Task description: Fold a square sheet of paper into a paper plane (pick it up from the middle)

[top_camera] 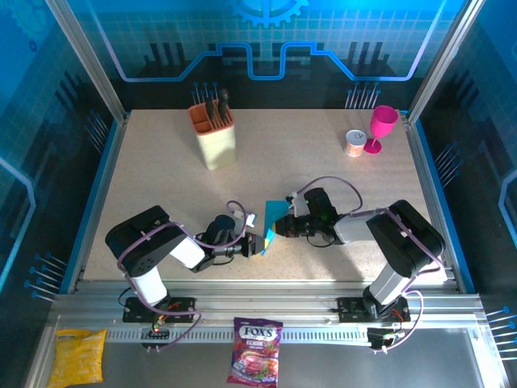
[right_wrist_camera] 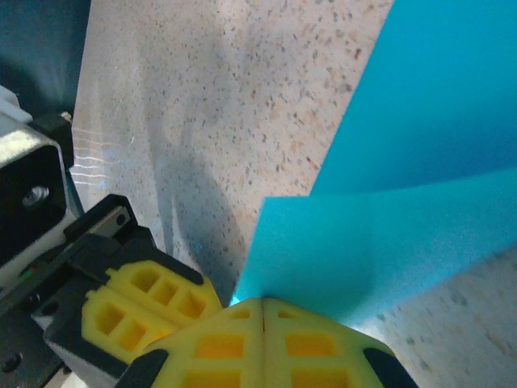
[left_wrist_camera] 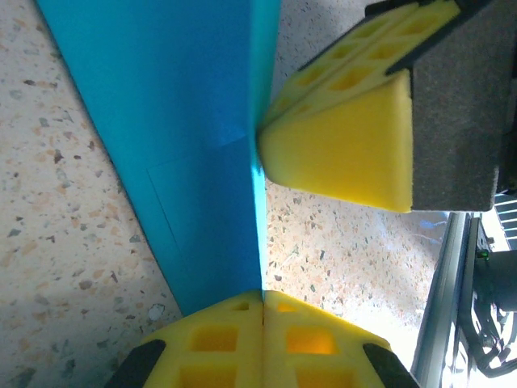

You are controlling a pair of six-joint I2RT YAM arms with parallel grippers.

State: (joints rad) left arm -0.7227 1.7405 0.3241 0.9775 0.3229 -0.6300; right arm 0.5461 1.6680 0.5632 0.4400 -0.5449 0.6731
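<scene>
My left hand [left_wrist_camera: 262, 331] is closed tight, its yellow pads pressed together on an edge of the square sheet of paper [left_wrist_camera: 186, 145]. The cyan sheet runs up and away from my fingertips over the speckled desk [top_camera: 161, 186]. My right hand [right_wrist_camera: 262, 327] is shut as well and pinches a corner of the same sheet. Its yellow fingers sit just beside my left ones, touching the paper's edge from the other side. The two hands meet close to the near edge of the desk, about midway along it, with the paper between them. The sheet is not flat: from my right wrist I see one blue layer crossing over another at an angle. I cannot tell whether any part of it rests on the desk. Toward the far edge, left of the middle, stands the beige utensil holder [top_camera: 215, 139]. Near the far right corner are a pink goblet [top_camera: 381, 128] and a small can [top_camera: 355, 143], just beside each other. On the metal rail in front of the near edge lie a candy bag [top_camera: 256, 349] and a yellow bag [top_camera: 78, 356].
</scene>
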